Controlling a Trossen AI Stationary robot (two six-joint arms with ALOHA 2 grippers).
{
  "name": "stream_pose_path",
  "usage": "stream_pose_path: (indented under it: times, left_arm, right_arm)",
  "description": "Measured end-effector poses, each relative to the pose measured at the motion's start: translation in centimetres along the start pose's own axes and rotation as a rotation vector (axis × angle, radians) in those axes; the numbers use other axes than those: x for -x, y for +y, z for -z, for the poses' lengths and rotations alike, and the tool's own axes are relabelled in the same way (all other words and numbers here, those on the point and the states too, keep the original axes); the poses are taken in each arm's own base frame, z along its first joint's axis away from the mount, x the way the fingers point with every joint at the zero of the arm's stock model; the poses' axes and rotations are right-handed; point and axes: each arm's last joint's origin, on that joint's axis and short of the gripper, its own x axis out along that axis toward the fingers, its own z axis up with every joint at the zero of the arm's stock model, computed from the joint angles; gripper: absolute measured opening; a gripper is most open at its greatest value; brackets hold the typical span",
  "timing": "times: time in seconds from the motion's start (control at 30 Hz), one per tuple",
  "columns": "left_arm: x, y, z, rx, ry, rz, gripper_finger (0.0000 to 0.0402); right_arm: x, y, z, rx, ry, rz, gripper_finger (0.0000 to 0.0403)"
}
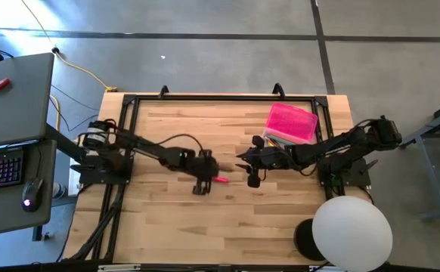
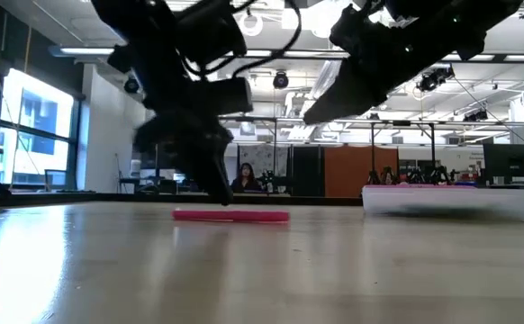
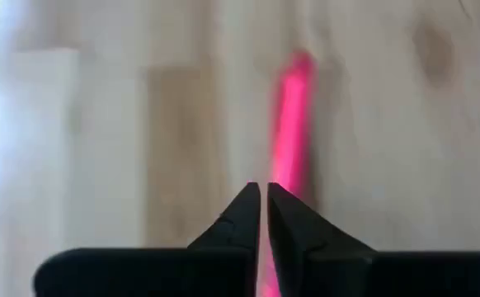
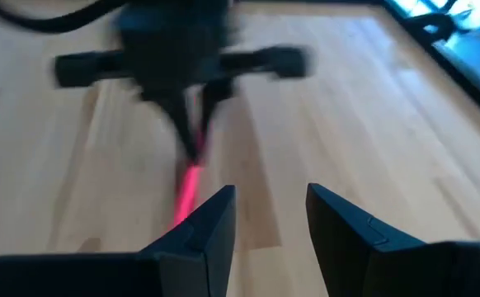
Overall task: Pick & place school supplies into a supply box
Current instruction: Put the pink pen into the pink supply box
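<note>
Dark fingertips (image 3: 248, 216) of the left gripper (image 1: 202, 183), at the frame's centre, are pinched almost together above a thin pink-red pen (image 3: 288, 140) lying on the wooden table (image 1: 175, 227), apparently to lift it. Right gripper (image 4: 269, 221) waits close by with fingers apart. Upper right sits the clear pink-lidded supply box (image 1: 291, 124).

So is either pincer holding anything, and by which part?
No, the left pincer is empty, nearly closed above the pink pen, pen still on the table. The right pincer is open, empty.
</note>
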Motion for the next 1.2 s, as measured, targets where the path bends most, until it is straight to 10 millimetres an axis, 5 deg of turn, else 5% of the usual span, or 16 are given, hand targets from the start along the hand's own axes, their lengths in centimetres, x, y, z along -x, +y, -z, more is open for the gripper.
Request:
stream_pose_path:
  times: [0.17, 0.47, 0.77, 0.97, 1.2]
  left_arm:
    - [-0.1, 1.9, -0.3, 0.116, -0.044, -0.026, 0.0043]
    - [0.6, 2.4, -1.3, 0.139, -0.140, -0.119, 0.0018]
    - [7.5, 3.2, -2.8, 0.146, -0.292, -0.225, 0.0074]
    - [12.6, 3.9, -3.0, 0.182, -0.404, -0.339, 0.0062]
    - [15.7, 4.0, -2.5, 0.196, -0.456, -0.342, 0.0029]
  right_arm:
    - [-0.6, 0.3, 0.7, -0.031, 0.048, -0.057, 0.0129]
    - [-5.2, 1.7, 2.7, 0.020, -0.062, -0.213, 0.0129]
    - [-8.6, 2.4, 5.7, -0.016, -0.074, -0.244, 0.0129]
    - [-11.4, 2.7, 7.6, 0.000, -0.027, -0.114, 0.0129]
    - [-12.5, 2.8, 8.8, 0.018, -0.010, -0.087, 0.0129]
